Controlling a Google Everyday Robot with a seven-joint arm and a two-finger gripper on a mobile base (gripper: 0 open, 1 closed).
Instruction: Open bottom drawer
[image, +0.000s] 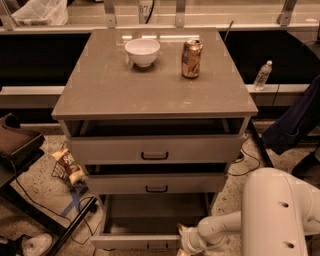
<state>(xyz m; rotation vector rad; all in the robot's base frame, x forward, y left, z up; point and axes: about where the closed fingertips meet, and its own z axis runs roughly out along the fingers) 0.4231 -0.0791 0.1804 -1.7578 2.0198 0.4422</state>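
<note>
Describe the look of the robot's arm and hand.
The arm is glossy white: a bulky rounded shell with a few small dark round holes, narrowing to a slim cylindrical forearm. The hand, at the front edge of the bottom drawer, is pale cream tinged tan. No cables or markings show.

White arm (250, 222), rounded and smooth
A bulky white shell (282, 215) with a few small dark screw holes narrows to a slim cream forearm (220, 228) with a ringed wrist; the tan-tinged pincer (186, 241) sits low in view, left of the shell.
</note>
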